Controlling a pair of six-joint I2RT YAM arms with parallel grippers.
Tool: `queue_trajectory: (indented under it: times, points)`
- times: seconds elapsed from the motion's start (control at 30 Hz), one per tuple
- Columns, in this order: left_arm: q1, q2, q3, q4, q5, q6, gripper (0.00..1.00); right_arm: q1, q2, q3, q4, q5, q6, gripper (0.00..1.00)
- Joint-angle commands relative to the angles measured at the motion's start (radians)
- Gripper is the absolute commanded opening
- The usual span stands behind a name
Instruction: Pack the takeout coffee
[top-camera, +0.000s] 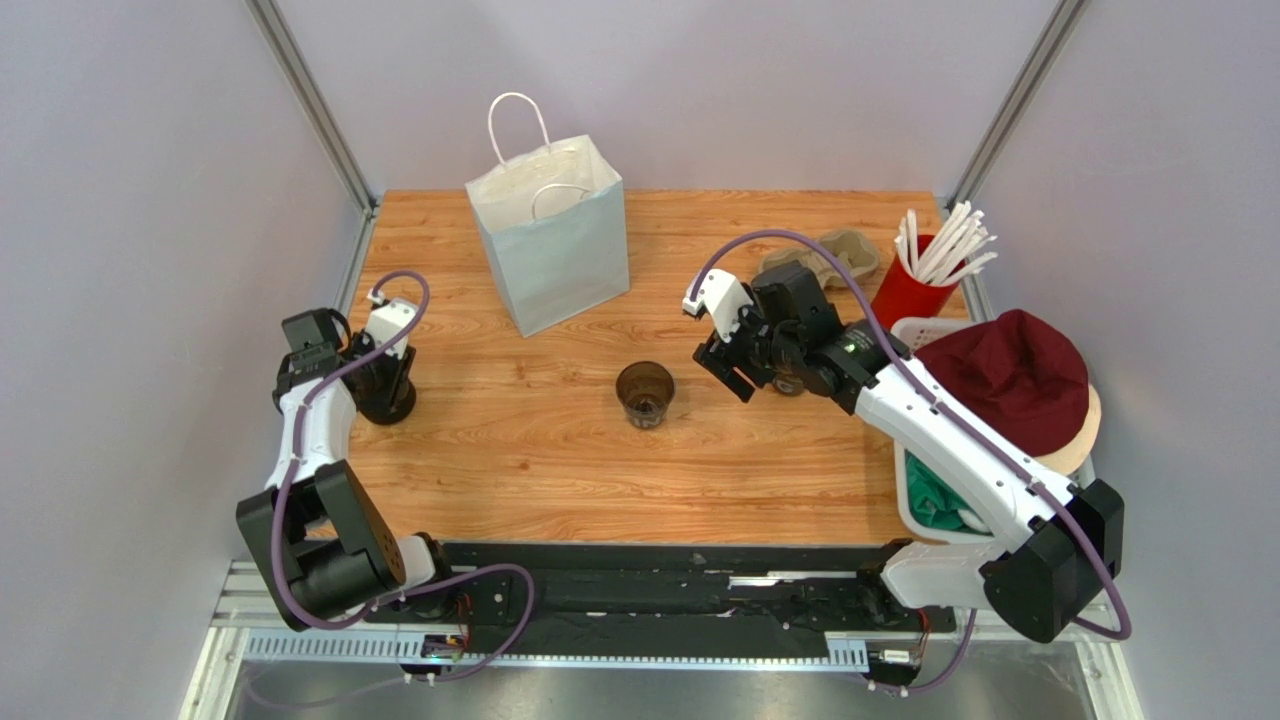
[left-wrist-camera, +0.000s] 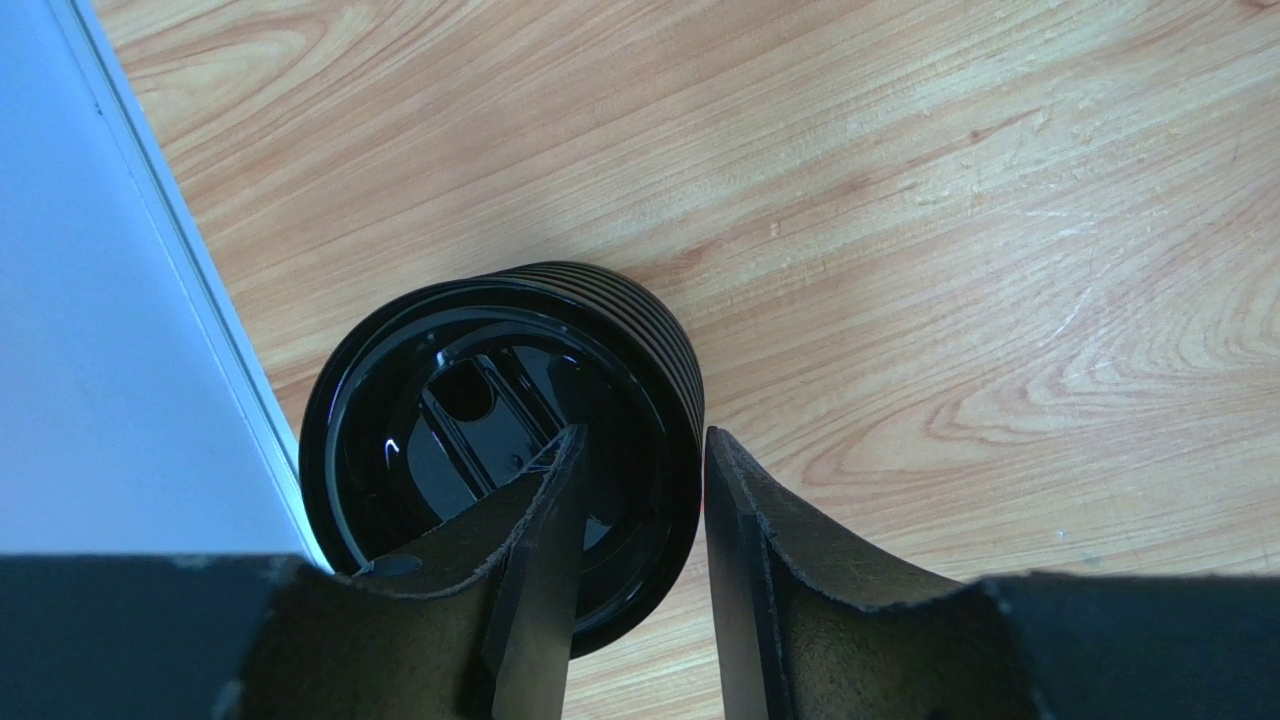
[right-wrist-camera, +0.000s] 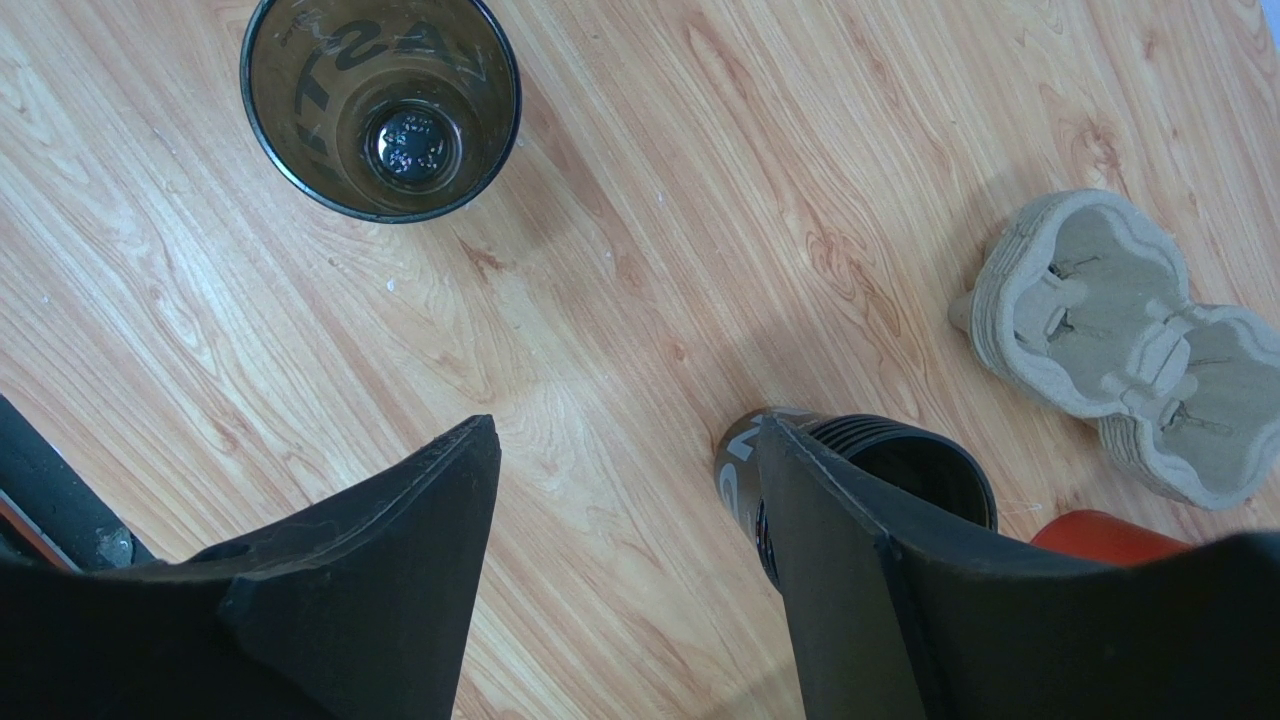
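That stack of black plastic lids (left-wrist-camera: 451, 390) at 9 o'clock is super glossy. The wood-grain tabletop (top-camera: 511, 450) looks smooth. The brown moulded-pulp carrier (right-wrist-camera: 1074, 300) at 1 o'clock is rough and matt, and the light blue paper bag (top-camera: 559, 248) is matt too.

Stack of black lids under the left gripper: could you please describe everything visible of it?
The stack of black lids is round, with rib-like stacked edges and a glossy black top. It stands upright on the wood table, near its left edge. The left gripper appears to pinch its rim: one finger over the top, one outside.

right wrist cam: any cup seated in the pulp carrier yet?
No, both wells of the pulp carrier that show in the right wrist view are bare, with no cup in them.
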Motion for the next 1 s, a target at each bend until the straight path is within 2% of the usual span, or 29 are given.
queue_trajectory:
  times: [0.0, 0.13, 0.23, 0.6, 0.77, 0.97]
  points:
    - [0.010, 0.002, -0.010, 0.044, 0.028, -0.007, 0.41, -0.018, 0.004, -0.002, 0.038, -0.007, 0.005, 0.69]
    - [0.010, 0.005, -0.014, 0.047, 0.034, -0.008, 0.29, -0.024, 0.019, 0.004, 0.027, -0.019, 0.005, 0.68]
    - [0.010, 0.004, -0.014, 0.045, 0.035, -0.007, 0.28, -0.024, 0.025, 0.009, 0.024, -0.019, 0.005, 0.68]
    - [0.008, -0.038, -0.001, 0.008, 0.061, -0.018, 0.28, -0.024, 0.018, 0.003, 0.022, -0.036, 0.005, 0.68]
    - [0.010, -0.044, 0.000, -0.007, 0.074, -0.021, 0.35, -0.024, 0.015, 0.001, 0.022, -0.041, 0.003, 0.68]
    - [0.008, -0.035, 0.000, -0.010, 0.072, -0.018, 0.36, -0.024, 0.018, 0.000, 0.022, -0.041, 0.003, 0.68]
